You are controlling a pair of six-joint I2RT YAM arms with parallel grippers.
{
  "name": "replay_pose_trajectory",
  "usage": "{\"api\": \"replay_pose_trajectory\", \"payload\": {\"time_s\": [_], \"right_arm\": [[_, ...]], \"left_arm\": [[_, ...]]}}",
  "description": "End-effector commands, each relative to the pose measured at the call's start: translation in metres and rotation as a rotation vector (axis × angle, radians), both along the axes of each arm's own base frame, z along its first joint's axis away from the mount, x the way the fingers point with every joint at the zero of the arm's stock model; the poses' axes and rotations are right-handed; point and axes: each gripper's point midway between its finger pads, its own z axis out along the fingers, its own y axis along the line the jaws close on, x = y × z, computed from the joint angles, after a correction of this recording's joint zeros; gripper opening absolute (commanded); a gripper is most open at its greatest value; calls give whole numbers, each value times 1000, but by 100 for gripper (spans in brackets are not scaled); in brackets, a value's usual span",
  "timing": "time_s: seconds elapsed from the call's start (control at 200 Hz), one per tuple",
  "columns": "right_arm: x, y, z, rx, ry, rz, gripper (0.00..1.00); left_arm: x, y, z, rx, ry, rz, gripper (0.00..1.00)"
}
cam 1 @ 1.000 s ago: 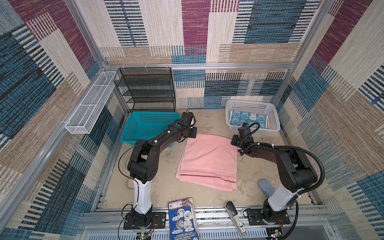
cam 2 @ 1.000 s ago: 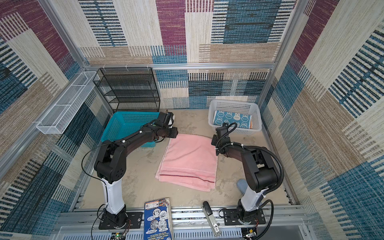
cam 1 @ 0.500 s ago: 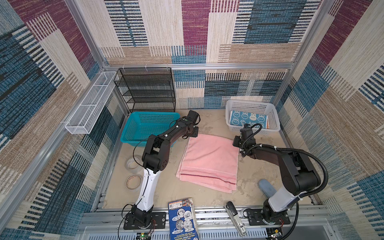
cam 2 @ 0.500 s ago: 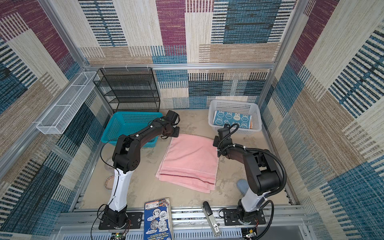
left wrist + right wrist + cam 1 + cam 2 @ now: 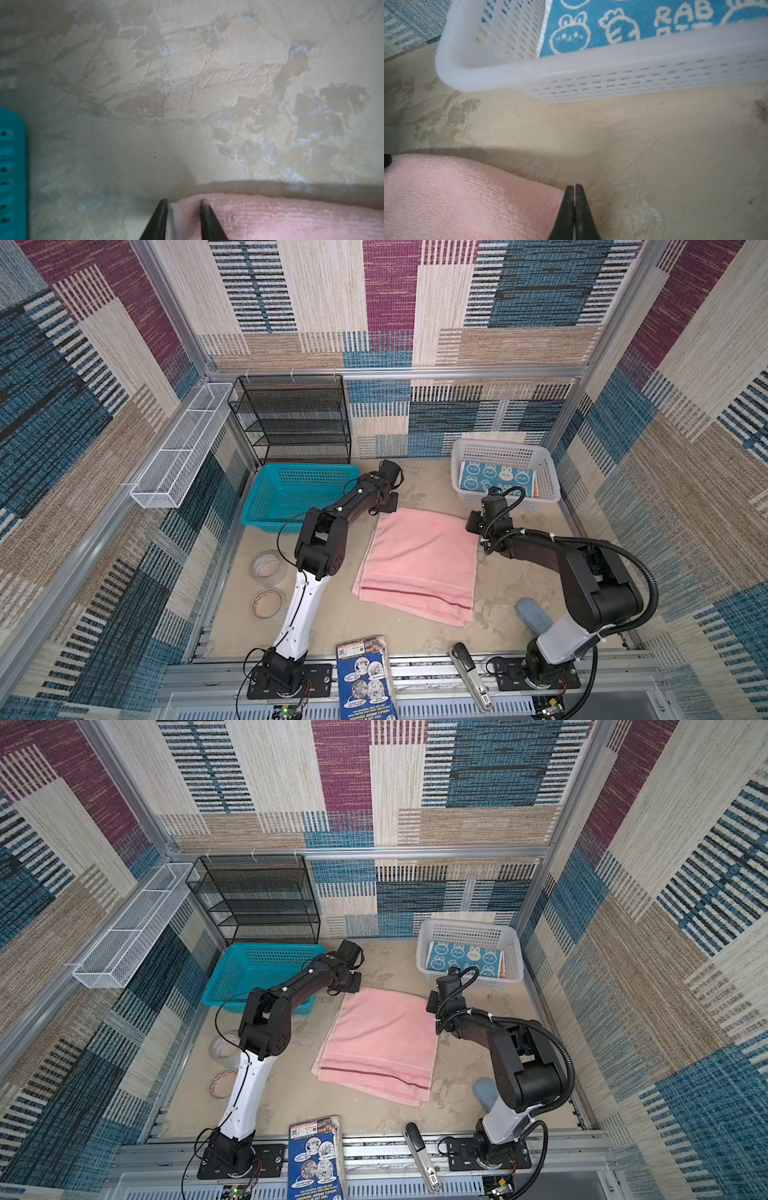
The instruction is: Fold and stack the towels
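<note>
Both arms reach forward from the front rail and low over the table [image 5: 432,493]. The left arm [image 5: 320,539] slants toward the middle, and the right arm [image 5: 582,564] bends inward. Their wrists sit at the two far corners of the pink towel [image 5: 419,568].

The pink towel lies flat in the middle of the table, folded in layers, and shows in both top views [image 5: 382,1044]. It is plain terry with a thin dark red stitched stripe across it near the front edge. Its long axis appears to run from the front rail toward the back wall, with the far short edge spanning between the grippers.

The blue towel [image 5: 494,481], printed with white rabbits, lies in the white basket [image 5: 505,446] at the back right. The teal basket [image 5: 291,493] stands at the back left.

The left gripper [image 5: 184,202] has its fingertips apart, astride the pink towel's corner; whether they pinch it cannot be told. The right gripper [image 5: 574,187] has its fingertips pressed together at the opposite corner; whether cloth is caught between them cannot be told.
</note>
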Motion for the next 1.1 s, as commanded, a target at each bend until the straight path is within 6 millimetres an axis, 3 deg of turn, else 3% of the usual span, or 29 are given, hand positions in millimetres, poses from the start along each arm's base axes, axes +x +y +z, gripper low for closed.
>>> {"api": "replay_pose_trajectory", "payload": {"time_s": [0.0, 0.07, 0.115, 0.21, 0.356, 0.561, 0.691, 0.982, 1.097], "right_arm": [[4, 4, 9, 11, -35, 15, 0], [5, 4, 10, 13, -38, 17, 0], [6, 5, 11, 16, -40, 21, 0], [5, 6, 11, 20, -39, 26, 0], [6, 4, 13, 16, -46, 25, 0], [9, -2, 31, 0, -95, 28, 0], [14, -5, 46, -25, -141, 36, 0], [38, -5, 84, -27, -224, 71, 0], [41, 1, 88, -17, -230, 111, 0]], "left_arm": [[-7, 1, -5, 3, 36, -4, 22], [-6, 0, -5, -2, 37, -8, 12], [-5, -1, -5, -3, 35, -7, 0], [-3, -2, 0, -9, 25, -14, 0], [2, -7, 23, -31, -32, -46, 0], [2, -12, 89, -123, -213, -98, 0], [-1, -14, 119, -166, -304, -134, 0], [17, -13, 140, -173, -362, -159, 0], [20, -7, 146, -198, -376, -152, 0]]}}
